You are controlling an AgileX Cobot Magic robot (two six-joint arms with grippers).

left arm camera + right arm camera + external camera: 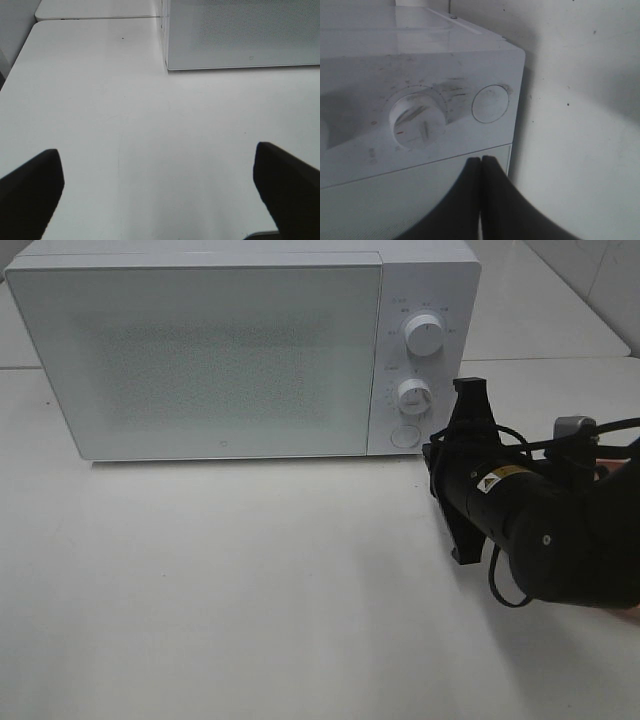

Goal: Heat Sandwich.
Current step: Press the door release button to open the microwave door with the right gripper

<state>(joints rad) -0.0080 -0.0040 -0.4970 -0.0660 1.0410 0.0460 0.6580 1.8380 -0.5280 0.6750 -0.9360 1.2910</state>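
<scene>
Sandwich unseen (axis untellable) — right tool (481, 160) clenched empty, left tool (156, 150) spread.

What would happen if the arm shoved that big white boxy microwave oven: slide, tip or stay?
Probably stays put: the white microwave oven looks bulky and heavy, sitting flat on the white table. Tipping seems unlikely, since it is wider than tall. A hard shove might slide it on that smooth top.
</scene>
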